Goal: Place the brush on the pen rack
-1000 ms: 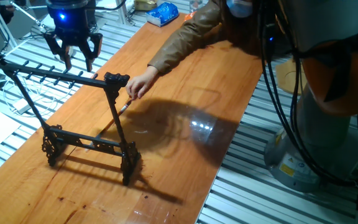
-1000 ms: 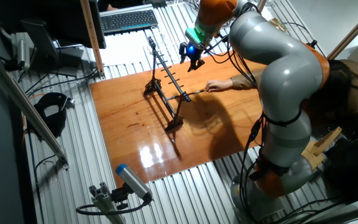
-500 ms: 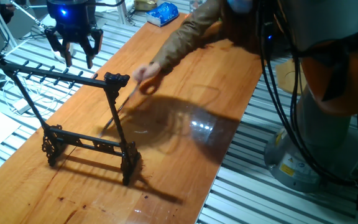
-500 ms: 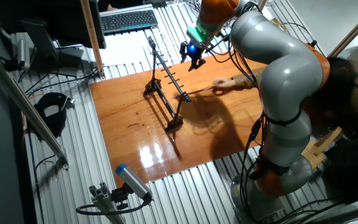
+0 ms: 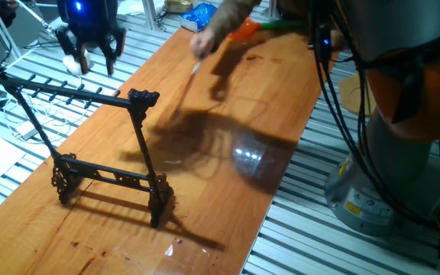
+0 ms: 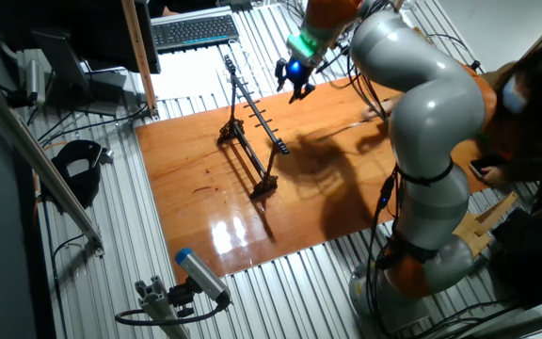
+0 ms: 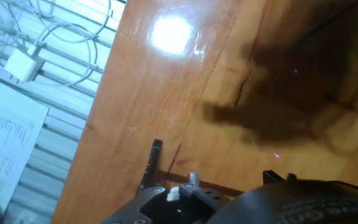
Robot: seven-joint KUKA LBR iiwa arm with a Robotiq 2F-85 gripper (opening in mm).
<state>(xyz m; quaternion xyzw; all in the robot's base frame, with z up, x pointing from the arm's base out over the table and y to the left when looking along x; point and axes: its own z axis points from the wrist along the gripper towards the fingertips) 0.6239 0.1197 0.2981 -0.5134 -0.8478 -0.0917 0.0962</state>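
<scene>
The pen rack (image 5: 132,98) is a tall black frame with a pegged top bar and scrolled feet. It stands on the wooden table (image 5: 228,191) and also shows in the other fixed view (image 6: 252,132). My gripper (image 5: 96,65) hangs open and empty above the table's far left edge, behind the rack's top bar; the other fixed view (image 6: 294,89) shows it too. A person's blurred hand (image 5: 207,34) is at the far end of the table. A thin pale streak below it (image 5: 195,67) looks like the brush, held by that hand and well away from my gripper.
An orange scoop (image 5: 243,30) with a green handle lies by the person's hand. A blue packet (image 5: 199,17) lies at the table's far end. The hand view shows a white charger (image 7: 22,65) with cables, and paper (image 7: 5,143), off the table's edge.
The person's hand has drawn back from beside the rack to the table's far end, taking the brush along. My gripper has shifted slightly farther from the rack and stays open.
</scene>
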